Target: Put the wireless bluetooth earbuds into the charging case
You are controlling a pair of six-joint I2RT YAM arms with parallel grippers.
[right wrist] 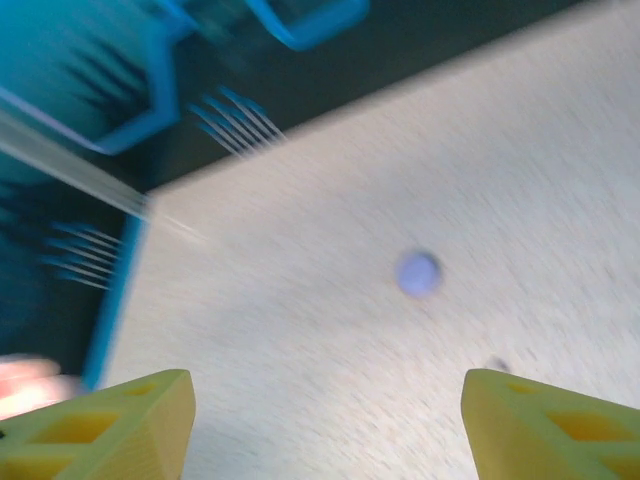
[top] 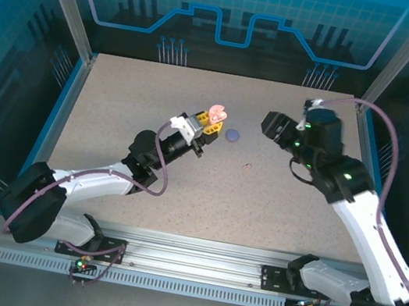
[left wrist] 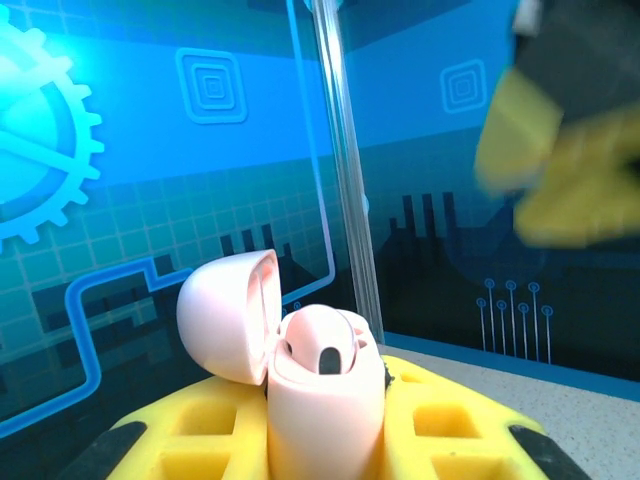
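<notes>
Along the left edge, the worktop [top: 120, 91] is lying bare from its blue rim to the left arm, leaving wide open room there and up to the far edge.

The left hand [top: 210, 123] is reaching toward the middle and pinching the pink charging case [top: 217, 113], lifted off the surface. In the left wrist view its yellow fingers [left wrist: 450, 415] are pressing on both sides of the case body, and the lid [left wrist: 225, 315] is standing open, tipped back to the left. A dark oval pocket is showing in the body; whether an earbud is sitting inside it cannot be told.

Just right of that hand, a round lilac case [top: 232, 135] is lying flat on the worktop, apart from both hands. A tiny dark speck [top: 247, 166] is lying nearer the bases, too small to tell what it is.

Further right, the right hand [top: 271, 125] is hovering with its fingers [right wrist: 120, 430] spread wide and gripping nothing, with the lilac case between them in its own blurred view. Behind it the right arm is running close along the right edge, while the near middle strip between the two arms is lying open.
</notes>
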